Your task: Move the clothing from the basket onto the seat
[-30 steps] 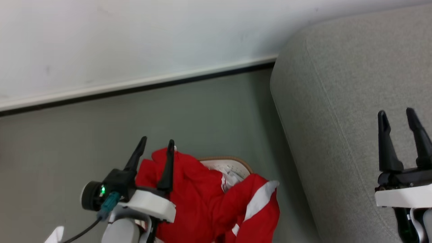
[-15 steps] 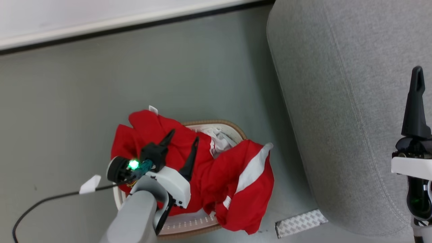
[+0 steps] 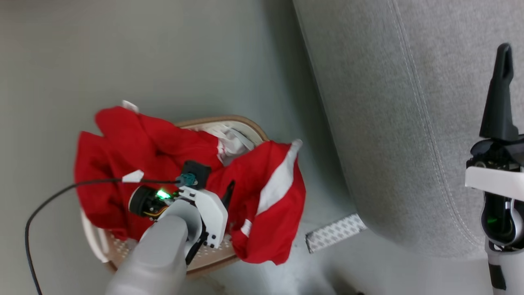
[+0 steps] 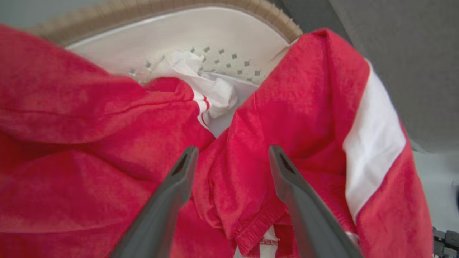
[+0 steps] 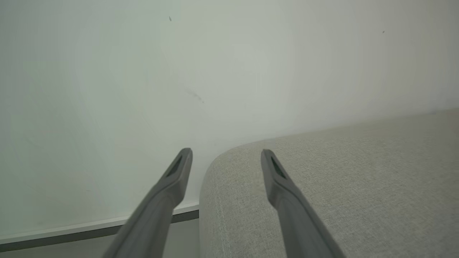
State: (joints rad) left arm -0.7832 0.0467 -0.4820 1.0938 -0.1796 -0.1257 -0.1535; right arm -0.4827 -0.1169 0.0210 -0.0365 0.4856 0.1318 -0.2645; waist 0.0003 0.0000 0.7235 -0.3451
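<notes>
The white basket (image 3: 239, 123) with a tan rim stands on the floor, left of the grey seat (image 3: 401, 123). Red clothing (image 3: 123, 143) with white panels fills it and spills over its rim on both sides. My left gripper (image 3: 223, 194) points down into the pile. In the left wrist view my left gripper (image 4: 232, 156) is open, with a red fold (image 4: 229, 179) bulging between the fingers and the basket's perforated wall (image 4: 222, 39) beyond. My right gripper (image 3: 507, 53) hovers open above the seat, and the right wrist view shows the right gripper (image 5: 226, 154) empty over the seat's rounded corner (image 5: 340, 186).
A white textured strip (image 3: 335, 233) lies on the grey floor by the seat's base. A black cable with a white tag (image 3: 133, 177) trails left from my left wrist. A pale wall with a dark baseboard (image 5: 107, 227) stands behind the seat.
The head camera has tilted down, so the wall has left the picture. My left gripper has dropped from beside the pile down into the clothing. The right gripper has moved further out of the picture and stays open.
</notes>
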